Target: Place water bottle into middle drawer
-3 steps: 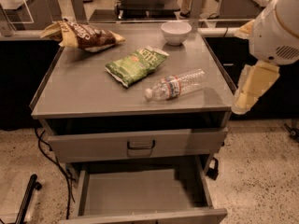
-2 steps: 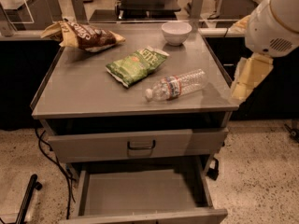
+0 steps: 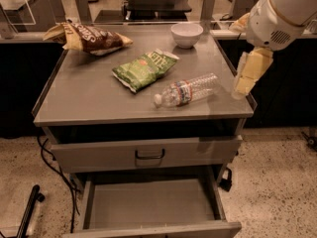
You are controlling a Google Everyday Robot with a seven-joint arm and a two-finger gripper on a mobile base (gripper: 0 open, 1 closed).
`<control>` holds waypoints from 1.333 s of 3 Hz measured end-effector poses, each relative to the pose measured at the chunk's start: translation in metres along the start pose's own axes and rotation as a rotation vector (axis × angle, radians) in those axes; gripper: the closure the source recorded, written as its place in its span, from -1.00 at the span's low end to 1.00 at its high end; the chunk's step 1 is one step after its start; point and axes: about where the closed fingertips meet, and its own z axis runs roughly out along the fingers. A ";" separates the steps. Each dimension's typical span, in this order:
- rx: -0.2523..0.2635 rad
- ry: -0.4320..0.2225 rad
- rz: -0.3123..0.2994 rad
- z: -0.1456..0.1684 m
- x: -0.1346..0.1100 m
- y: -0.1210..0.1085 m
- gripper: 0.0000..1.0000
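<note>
The water bottle (image 3: 186,90) lies on its side on the grey cabinet top (image 3: 89,93), near the front right, with its white cap pointing left. My gripper (image 3: 249,74) is pale yellow and hangs down from the white arm at the top's right edge, just right of the bottle's base and apart from it. It holds nothing. The middle drawer (image 3: 148,203) is pulled out at the bottom of the view, and its flat grey floor is bare.
A green chip bag (image 3: 142,69) lies just left of the bottle. A brown chip bag (image 3: 86,37) is at the back left and a white bowl (image 3: 186,33) at the back right. A closed drawer front with a dark loop handle (image 3: 149,154) sits above the open drawer.
My gripper has moved left and slightly up, from off the cabinet's right side to its right edge near the bottle's base. The bottle and bags have not moved.
</note>
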 end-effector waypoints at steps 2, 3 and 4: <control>-0.061 -0.057 -0.029 0.035 -0.017 -0.004 -1.00; -0.076 -0.076 -0.036 0.051 -0.025 -0.003 -1.00; -0.083 -0.088 -0.038 0.065 -0.030 -0.006 -1.00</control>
